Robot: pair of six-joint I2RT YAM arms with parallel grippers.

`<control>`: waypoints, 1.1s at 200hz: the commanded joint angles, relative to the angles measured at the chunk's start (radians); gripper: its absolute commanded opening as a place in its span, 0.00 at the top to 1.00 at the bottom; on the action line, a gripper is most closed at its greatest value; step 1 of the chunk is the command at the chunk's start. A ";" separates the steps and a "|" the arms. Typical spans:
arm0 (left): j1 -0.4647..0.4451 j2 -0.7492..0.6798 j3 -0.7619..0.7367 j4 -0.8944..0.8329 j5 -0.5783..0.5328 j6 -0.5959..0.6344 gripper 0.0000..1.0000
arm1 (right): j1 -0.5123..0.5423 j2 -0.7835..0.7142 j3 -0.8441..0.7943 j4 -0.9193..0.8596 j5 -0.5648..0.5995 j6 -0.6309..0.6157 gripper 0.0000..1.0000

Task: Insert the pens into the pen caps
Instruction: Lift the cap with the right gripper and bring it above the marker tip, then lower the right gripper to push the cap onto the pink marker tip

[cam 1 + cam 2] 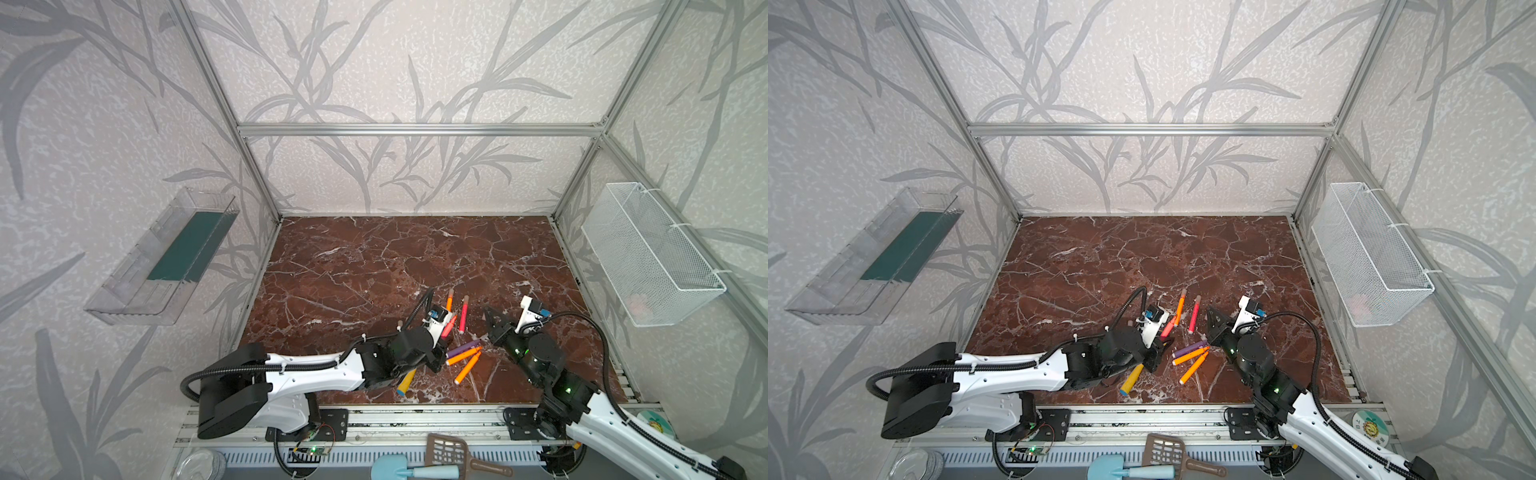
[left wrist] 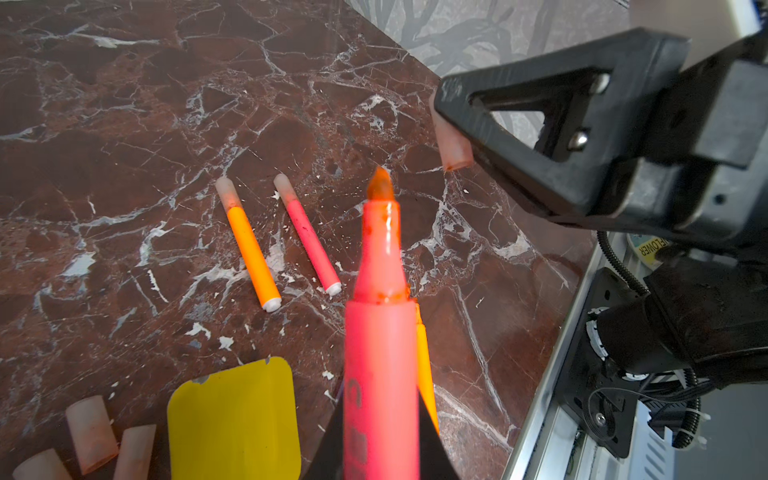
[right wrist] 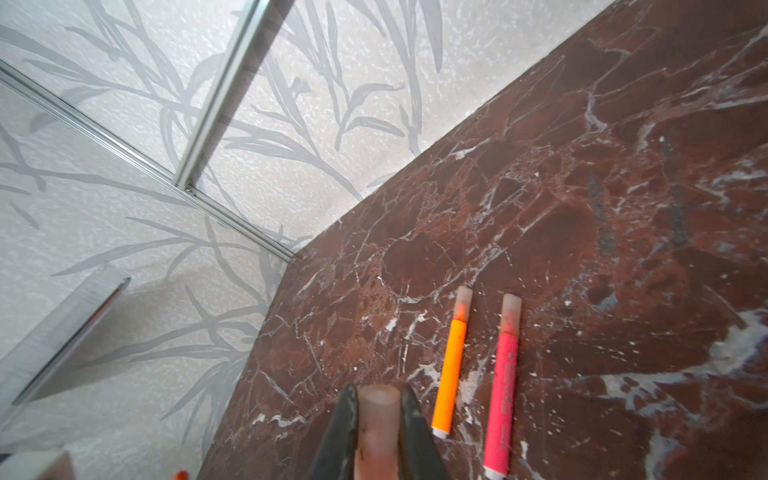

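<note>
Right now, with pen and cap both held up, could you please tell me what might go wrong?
1. The red-pink pen in the left gripper points its bare tip beside, not into, the open end of the cap. Pushing forward from here would probably strike the rim or miss.
2. The right gripper pinches the cap only near its fingertips, so a sideways shove might twist it loose.
</note>
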 commanded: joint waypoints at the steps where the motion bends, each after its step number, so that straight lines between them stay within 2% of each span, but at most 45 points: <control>1: -0.002 0.034 0.041 0.081 0.052 -0.020 1.00 | -0.004 0.011 0.002 0.121 -0.049 0.013 0.96; 64: -0.002 0.083 0.052 0.122 0.075 -0.038 1.00 | -0.003 0.106 0.011 0.253 -0.119 0.015 0.99; 159: -0.002 0.123 0.065 0.175 0.133 -0.053 1.00 | -0.002 0.120 -0.010 0.345 -0.162 0.030 1.00; 220: -0.002 0.123 0.064 0.179 0.113 -0.057 1.00 | -0.003 0.160 -0.018 0.371 -0.181 0.043 1.00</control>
